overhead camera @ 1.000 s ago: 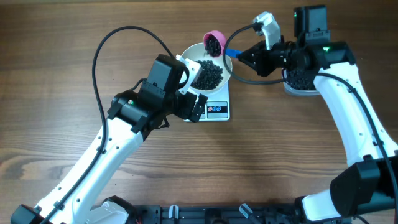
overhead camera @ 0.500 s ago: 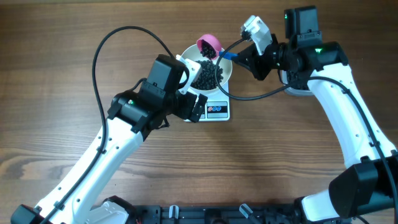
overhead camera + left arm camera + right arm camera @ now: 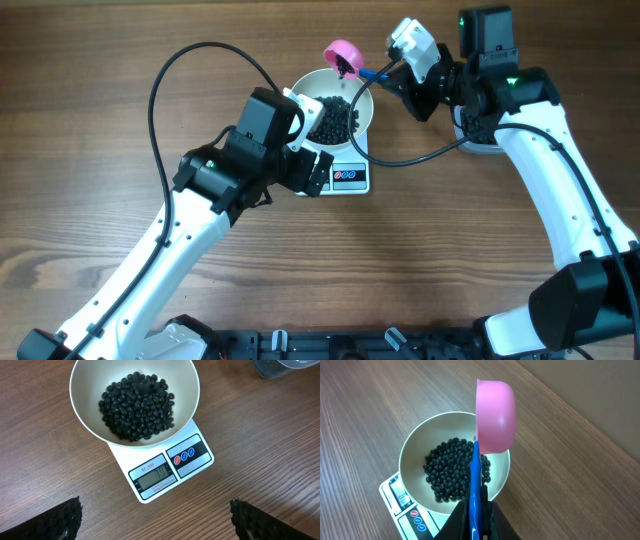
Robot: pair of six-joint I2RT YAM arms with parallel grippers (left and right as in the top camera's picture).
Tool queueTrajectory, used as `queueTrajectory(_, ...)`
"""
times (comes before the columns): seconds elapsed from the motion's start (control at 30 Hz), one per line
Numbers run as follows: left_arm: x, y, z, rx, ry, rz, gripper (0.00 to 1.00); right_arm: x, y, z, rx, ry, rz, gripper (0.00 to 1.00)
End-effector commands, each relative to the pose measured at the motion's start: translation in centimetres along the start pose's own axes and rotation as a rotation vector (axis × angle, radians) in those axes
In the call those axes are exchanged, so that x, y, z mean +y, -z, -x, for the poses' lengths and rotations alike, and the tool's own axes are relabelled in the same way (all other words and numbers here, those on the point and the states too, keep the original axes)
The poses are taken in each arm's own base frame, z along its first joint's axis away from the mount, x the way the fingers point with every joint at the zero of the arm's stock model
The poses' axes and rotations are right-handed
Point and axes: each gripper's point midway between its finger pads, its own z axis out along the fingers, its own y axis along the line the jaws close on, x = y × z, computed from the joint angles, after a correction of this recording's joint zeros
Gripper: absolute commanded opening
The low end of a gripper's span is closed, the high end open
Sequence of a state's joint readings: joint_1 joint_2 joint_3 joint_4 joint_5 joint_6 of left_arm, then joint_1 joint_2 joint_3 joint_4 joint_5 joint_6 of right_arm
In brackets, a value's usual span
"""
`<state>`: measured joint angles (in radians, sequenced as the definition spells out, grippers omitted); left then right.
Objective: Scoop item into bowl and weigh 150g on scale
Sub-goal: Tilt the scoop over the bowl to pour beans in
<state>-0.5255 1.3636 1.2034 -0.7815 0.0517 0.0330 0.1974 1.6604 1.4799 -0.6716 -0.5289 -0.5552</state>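
A white bowl [image 3: 308,86] holding a heap of black beans [image 3: 333,120] stands on the small white scale [image 3: 348,177]. My right gripper [image 3: 398,82] is shut on the blue handle [image 3: 475,485] of a pink scoop [image 3: 343,52]. The scoop [image 3: 495,415] hangs over the bowl's far rim, turned on its side with its back toward the wrist camera, so its inside is hidden. In the left wrist view the bowl [image 3: 85,390], beans [image 3: 137,405] and scale [image 3: 160,472] lie just ahead of my left gripper [image 3: 155,510], which is open wide over bare wood.
A clear tub [image 3: 480,135] with more black beans sits to the right of the scale, mostly hidden under my right arm; its edge [image 3: 275,367] shows in the left wrist view. My left arm's black cable [image 3: 180,70] arcs over the table's left side.
The right gripper tipped the scoop over the bowl, then lifted it back toward the far rim. Only a few of the beans that were in the scoop still show. The left arm has not moved.
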Motion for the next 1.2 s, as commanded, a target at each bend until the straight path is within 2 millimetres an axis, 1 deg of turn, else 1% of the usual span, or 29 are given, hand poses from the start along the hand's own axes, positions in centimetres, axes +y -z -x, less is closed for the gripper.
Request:
queueTrajectory(0.0, -0.4, -0.3, -0.3, 0.013, -0.019, -0.017, 1.0, 1.6, 0.4, 1.1, -0.021, 0.038, 0.045, 0.04)
queueTrajectory(0.07, -0.4, -0.3, -0.4, 0.014, -0.019, -0.017, 1.0, 1.8, 0.2, 1.1, -0.01, 0.075, 0.036, 0.04)
queueTrajectory(0.2, -0.4, -0.3, -0.4, 0.014, -0.019, -0.017, 1.0, 1.7, 0.1, 0.8, 0.007, 0.073, 0.022, 0.04)
queueTrajectory(0.23, -0.4, -0.4, -0.4, 0.014, -0.019, -0.017, 1.0, 1.5, 0.1, 0.8, 0.009, 0.075, 0.012, 0.04)
queueTrajectory(0.27, -0.4, -0.3, -0.3, 0.013, -0.019, -0.017, 1.0, 0.7, 0.1, 0.7, 0.024, 0.08, -0.032, 0.04)
queueTrajectory(0.33, -0.4, -0.4, -0.4, 0.014, -0.019, -0.017, 1.0, 0.6, 0.1, 0.7, 0.024, 0.082, -0.04, 0.04)
queueTrajectory(0.4, -0.4, -0.3, -0.3, 0.013, -0.019, -0.017, 1.0, 1.6, 0.1, 1.1, 0.006, 0.082, 0.006, 0.04)
queueTrajectory(0.43, -0.4, -0.3, -0.4, 0.014, -0.019, -0.017, 1.0, 2.7, 0.0, 1.3, -0.009, 0.081, 0.054, 0.04)
queueTrajectory(0.47, -0.4, -0.3, -0.4, 0.014, -0.019, -0.017, 1.0, 3.0, 0.0, 1.5, -0.018, 0.08, 0.072, 0.04)
queueTrajectory(0.5, -0.4, -0.3, -0.4, 0.014, -0.019, -0.017, 1.0, 3.0, 0.0, 1.4, -0.017, 0.08, 0.071, 0.04)
queueTrajectory(0.6, -0.4, -0.3, -0.4, 0.014, -0.019, -0.017, 1.0, 1.1, -0.2, 1.0, 0.02, 0.09, -0.025, 0.04)
queueTrajectory(0.63, -0.4, -0.4, -0.4, 0.014, -0.019, -0.017, 1.0, 0.8, -0.2, 1.0, 0.022, 0.091, -0.041, 0.04)
queueTrajectory(0.67, -0.4, -0.3, -0.4, 0.014, -0.019, -0.017, 1.0, 1.2, -0.3, 1.1, 0.02, 0.076, -0.026, 0.04)
queueTrajectory(0.7, -0.4, -0.4, -0.4, 0.014, -0.019, -0.017, 1.0, 2.0, -0.4, 1.1, 0.014, 0.065, 0.008, 0.04)
queueTrajectory(0.73, -0.4, -0.3, -0.4, 0.014, -0.019, -0.017, 1.0, 3.3, -0.4, 1.2, 0.004, 0.073, 0.065, 0.04)
queueTrajectory(0.77, -0.4, -0.3, -0.4, 0.014, -0.019, -0.017, 1.0, 4.1, -0.5, 1.3, 0.0, 0.102, 0.099, 0.04)
queueTrajectory(0.8, -0.4, -0.4, -0.4, 0.014, -0.019, -0.017, 1.0, 4.2, -0.5, 1.3, 0.003, 0.121, 0.098, 0.04)
queueTrajectory(0.83, -0.4, -0.3, -0.4, 0.014, -0.019, -0.017, 1.0, 3.8, -0.6, 1.2, 0.01, 0.126, 0.074, 0.04)
queueTrajectory(0.9, -0.4, -0.3, -0.4, 0.014, -0.019, -0.017, 1.0, 2.3, -0.6, 1.1, 0.033, 0.13, -0.005, 0.04)
queueTrajectory(0.93, -0.4, -0.3, -0.4, 0.014, -0.019, -0.017, 1.0, 1.6, -0.6, 1.1, 0.043, 0.114, -0.045, 0.04)
queueTrajectory(0.97, -0.4, -0.3, -0.4, 0.014, -0.019, -0.017, 1.0, 1.4, -0.6, 1.0, 0.045, 0.076, -0.055, 0.04)
queueTrajectory(1.0, -0.4, -0.3, -0.4, 0.014, -0.019, -0.017, 1.0, 1.9, -0.6, 1.1, 0.04, 0.044, -0.033, 0.04)
queueTrajectory(1.03, -0.4, -0.3, -0.3, 0.013, -0.019, -0.017, 1.0, 2.9, -0.6, 1.1, 0.029, 0.038, 0.022, 0.04)
queueTrajectory(1.1, -0.4, -0.3, -0.4, 0.014, -0.019, -0.017, 1.0, 4.6, -0.5, 1.1, 0.012, 0.073, 0.113, 0.04)
queueTrajectory(1.13, -0.4, -0.3, -0.4, 0.014, -0.019, -0.017, 1.0, 4.1, -0.6, 0.9, 0.025, 0.084, 0.083, 0.04)
queueTrajectory(1.17, -0.4, -0.3, -0.4, 0.014, -0.019, -0.017, 1.0, 3.0, -0.6, 0.7, 0.046, 0.086, 0.027, 0.04)
